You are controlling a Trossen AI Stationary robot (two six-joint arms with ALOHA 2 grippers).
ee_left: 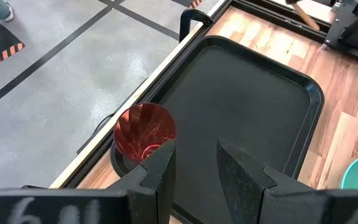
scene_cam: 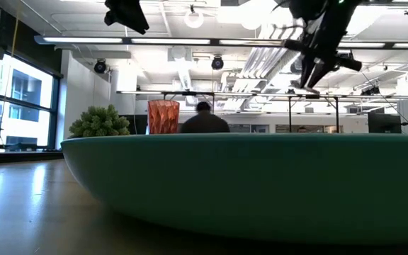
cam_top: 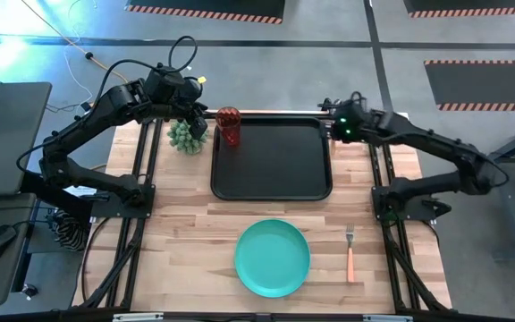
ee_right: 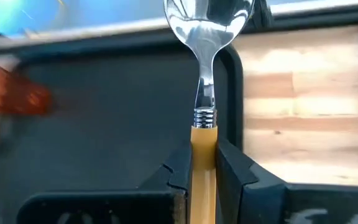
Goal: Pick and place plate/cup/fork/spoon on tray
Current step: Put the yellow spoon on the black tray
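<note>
The right gripper [ee_right: 202, 165] is hovering over the far right corner of the tray [cam_top: 271, 183]. Its fingers [ee_right: 178, 171] are clamping the orange handle of the spoon [ee_right: 205, 68]. The silver bowl is sticking out forward past the fingertips, over the tray's rim.

The left gripper [ee_left: 194, 165] is hanging above the tray's far left corner. Its fingers [ee_left: 160, 171] are standing apart, gripping nothing. The cup [cam_top: 229, 126] is standing upright inside that corner of the tray, partly covered by the left finger's tip in the left wrist view.

The plate [cam_top: 273, 258] is lying on the tabletop [cam_top: 177, 233] near the front edge, well apart from the tray. The fork [cam_top: 350, 252] is lying to the right of the plate, tines pointing toward the tray. Both are lying well clear of either gripper.

A green spiky plant [cam_top: 185, 135] is sitting on the tabletop just left of the cup, outside the tray.
</note>
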